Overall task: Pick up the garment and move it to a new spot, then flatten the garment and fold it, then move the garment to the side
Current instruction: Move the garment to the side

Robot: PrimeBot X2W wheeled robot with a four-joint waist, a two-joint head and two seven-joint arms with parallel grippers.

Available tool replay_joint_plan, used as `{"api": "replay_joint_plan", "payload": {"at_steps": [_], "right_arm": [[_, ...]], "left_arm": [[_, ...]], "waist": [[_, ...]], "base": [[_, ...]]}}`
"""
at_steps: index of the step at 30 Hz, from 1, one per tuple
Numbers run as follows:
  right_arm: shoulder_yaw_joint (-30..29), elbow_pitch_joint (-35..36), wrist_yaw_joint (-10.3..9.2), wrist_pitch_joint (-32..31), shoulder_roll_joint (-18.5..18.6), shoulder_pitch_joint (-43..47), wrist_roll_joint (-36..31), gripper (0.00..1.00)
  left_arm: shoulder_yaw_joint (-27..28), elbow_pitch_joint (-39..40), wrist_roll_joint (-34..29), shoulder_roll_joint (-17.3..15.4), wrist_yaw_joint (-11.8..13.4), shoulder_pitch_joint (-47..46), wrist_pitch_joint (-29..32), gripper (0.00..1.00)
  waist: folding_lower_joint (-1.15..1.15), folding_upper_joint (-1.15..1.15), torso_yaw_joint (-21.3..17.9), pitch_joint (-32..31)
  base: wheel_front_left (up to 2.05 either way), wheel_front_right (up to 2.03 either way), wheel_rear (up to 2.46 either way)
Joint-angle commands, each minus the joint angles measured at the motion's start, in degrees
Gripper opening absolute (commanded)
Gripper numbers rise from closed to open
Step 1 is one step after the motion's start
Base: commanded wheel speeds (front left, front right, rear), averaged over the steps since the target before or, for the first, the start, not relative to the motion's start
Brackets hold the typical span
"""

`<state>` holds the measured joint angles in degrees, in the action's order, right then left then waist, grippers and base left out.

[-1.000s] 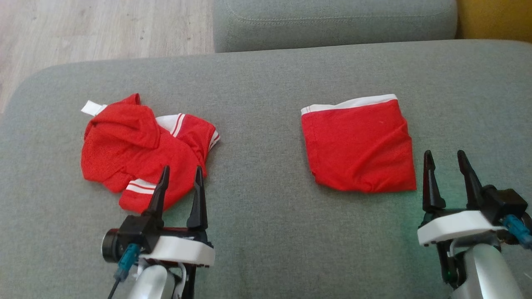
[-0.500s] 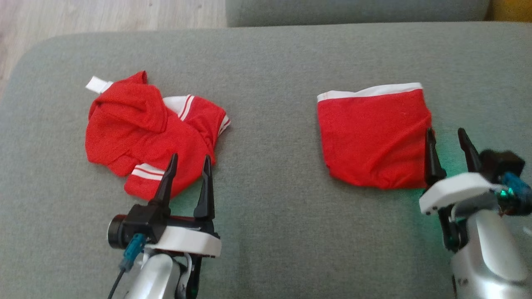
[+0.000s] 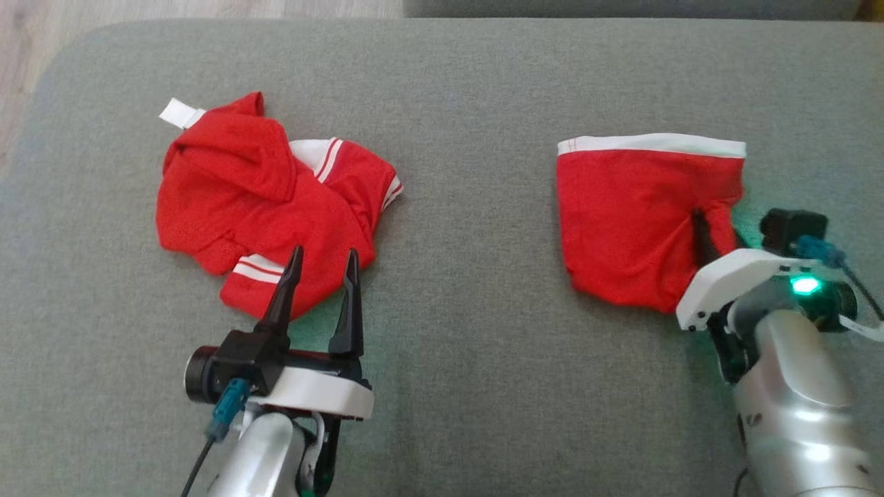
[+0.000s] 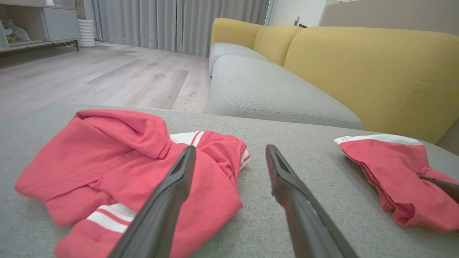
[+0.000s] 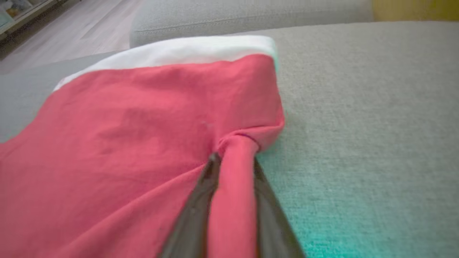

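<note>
The garment [image 3: 628,207], red with a white band along its far edge, lies folded on the right of the grey cushion [image 3: 469,103]. My right gripper [image 3: 718,228] is at its right edge, shut on a bunched fold of the red cloth. The right wrist view shows that fold [image 5: 235,172] squeezed between the two dark fingers of the right gripper [image 5: 235,157], with the garment [image 5: 143,125] spreading left. My left gripper [image 3: 324,254] hovers open over the cushion at the near edge of a second, crumpled red garment [image 3: 255,200], holding nothing.
In the left wrist view the crumpled red garment [image 4: 107,154] has white striped cuffs, and the left gripper [image 4: 230,148] points past it. A grey sofa seat [image 4: 272,89] with yellow backrests [image 4: 376,68] stands beyond the cushion. Wooden floor [image 4: 107,75] lies at the far left.
My right gripper has gone forward to the folded garment's right edge and shut on a pinch of cloth, puckering it. The camera has tilted down. The left gripper stays open.
</note>
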<state>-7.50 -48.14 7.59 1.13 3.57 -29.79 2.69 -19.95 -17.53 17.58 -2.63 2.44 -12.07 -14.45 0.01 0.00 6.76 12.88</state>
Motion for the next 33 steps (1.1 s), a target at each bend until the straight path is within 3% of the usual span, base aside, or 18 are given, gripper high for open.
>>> {"api": "replay_joint_plan", "payload": {"at_steps": [1,10,15,17,23,27,33], "right_arm": [[1.94,0.68,-0.10,0.63,-0.36,-0.67,-0.86,0.00],[4.69,3.21,-0.10,2.95,6.75,-2.68,-8.94,0.00],[6.03,3.64,-0.10,0.05,15.07,-3.05,-9.95,0.00],[5.23,2.77,-0.10,-1.15,20.24,-3.41,-10.23,0.00],[1.34,0.35,-0.10,-1.32,27.72,-4.65,-11.99,0.00],[-0.68,-1.67,-0.10,-0.34,29.69,-5.72,-13.80,0.00],[-3.10,-4.06,-0.10,1.05,29.45,-6.88,-15.98,0.00]], "left_arm": [[1.90,1.47,-0.45,-0.25,0.10,-2.00,-0.55,1.00],[2.67,1.35,-0.74,-0.25,0.17,-1.44,-0.55,1.00],[2.70,1.94,-0.92,-0.25,0.05,-1.90,-0.55,1.00],[2.49,2.13,-0.96,-0.25,-0.09,-2.40,-0.55,1.00],[2.55,2.13,-1.02,-0.25,-0.37,-3.46,-0.55,1.00],[2.41,2.13,-0.92,-0.25,-0.51,-4.24,-0.55,1.00],[2.34,1.91,-0.77,-0.25,-0.47,-4.63,-0.55,1.00]], "waist": [[-0.01,0.00,-0.27,-0.30],[-0.01,0.00,-2.41,-1.77],[-0.01,0.00,-2.86,-0.51],[-0.01,0.00,-2.65,0.85],[-0.01,0.00,-1.83,3.25],[-0.01,0.00,-1.26,4.23],[-0.01,0.00,-0.90,4.36]], "base": [[0.00,0.00,0.00],[0.00,0.00,0.00],[0.00,0.00,0.00],[0.00,0.00,0.00],[0.00,0.00,0.00],[0.00,0.00,0.00],[0.00,0.00,0.00]]}}
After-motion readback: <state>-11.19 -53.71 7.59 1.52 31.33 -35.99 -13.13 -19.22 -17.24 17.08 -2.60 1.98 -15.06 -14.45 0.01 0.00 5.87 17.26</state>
